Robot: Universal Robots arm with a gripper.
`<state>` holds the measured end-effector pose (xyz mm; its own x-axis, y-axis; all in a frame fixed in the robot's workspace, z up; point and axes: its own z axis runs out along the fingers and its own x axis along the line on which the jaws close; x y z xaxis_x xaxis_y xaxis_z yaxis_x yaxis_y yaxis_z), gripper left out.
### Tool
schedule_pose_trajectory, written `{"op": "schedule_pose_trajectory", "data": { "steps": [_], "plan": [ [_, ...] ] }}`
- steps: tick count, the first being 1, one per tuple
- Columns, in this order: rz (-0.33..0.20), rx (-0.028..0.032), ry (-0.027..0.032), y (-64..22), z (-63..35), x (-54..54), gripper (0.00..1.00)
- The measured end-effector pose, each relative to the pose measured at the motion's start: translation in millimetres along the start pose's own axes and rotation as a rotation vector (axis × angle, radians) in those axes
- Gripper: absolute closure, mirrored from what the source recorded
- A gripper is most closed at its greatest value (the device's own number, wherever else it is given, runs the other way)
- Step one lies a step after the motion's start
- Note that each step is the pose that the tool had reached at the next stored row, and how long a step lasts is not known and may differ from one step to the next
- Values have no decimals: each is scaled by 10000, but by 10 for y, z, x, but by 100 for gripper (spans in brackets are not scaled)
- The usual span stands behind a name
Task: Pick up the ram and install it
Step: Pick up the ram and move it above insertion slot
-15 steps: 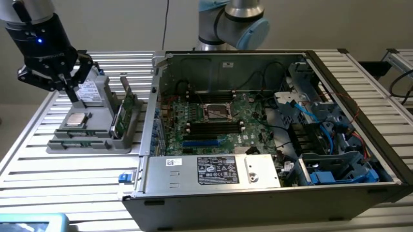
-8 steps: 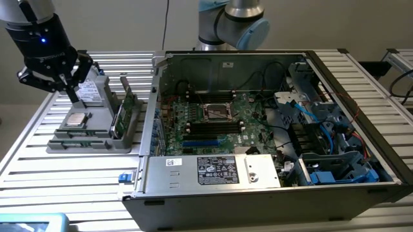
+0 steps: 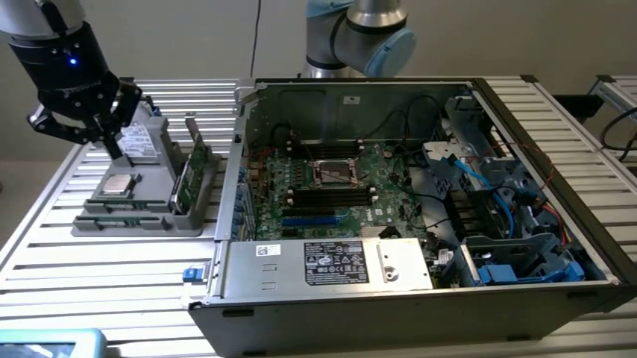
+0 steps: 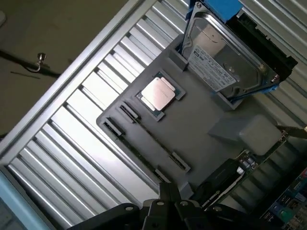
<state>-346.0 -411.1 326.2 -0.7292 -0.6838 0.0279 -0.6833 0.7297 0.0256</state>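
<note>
The ram [image 3: 185,179] stands on edge in slots of the grey tray [image 3: 149,221], at the near end. It looks light, stiff and fragile, best gripped by its long bare edges. The pincer [image 3: 95,123] hangs over the tray's far end, fingers shut, holding nothing.

Open air above the gray tray [image 3: 139,216]. Upright expansion card stands close beside the computer case [image 3: 418,298] wall, narrowing access there; hard drive [image 4: 225,57] crowds the tray's far end.

Even indoor light, glare on the slatted metal table [image 4: 91,143], soft blur in the wrist view.
</note>
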Motion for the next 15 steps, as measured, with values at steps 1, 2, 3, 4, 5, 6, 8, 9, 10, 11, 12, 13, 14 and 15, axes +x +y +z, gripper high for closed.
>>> {"op": "schedule_pose_trajectory", "data": {
  "steps": [1, 2, 3, 4, 5, 6, 8, 9, 10, 11, 12, 13, 14, 15],
  "plan": [
    [-169, 4, 3, 0, 1, 0, 89],
    [-365, 8, 7, 0, 2, 0, 89],
    [-545, 12, 10, 0, 2, 0, 89],
    [-729, 16, 14, 0, 3, 0, 89],
    [-916, 21, 18, 0, 4, 0, 89],
    [-1095, 25, 22, 0, 4, 0, 89],
    [-1455, 35, 30, 0, 5, 0, 89],
    [-1639, 39, 34, 0, 6, 0, 89],
    [-1820, 44, 38, 0, 6, 0, 89],
    [-1999, 49, 44, 0, 5, 0, 89],
    [-2185, 53, 49, 0, 5, 0, 89],
    [-2353, 58, 53, 0, 6, 0, 89],
    [-2543, 63, 57, 0, 6, 0, 89],
    [-2730, 68, 61, 0, 6, 0, 89]
  ]
}}
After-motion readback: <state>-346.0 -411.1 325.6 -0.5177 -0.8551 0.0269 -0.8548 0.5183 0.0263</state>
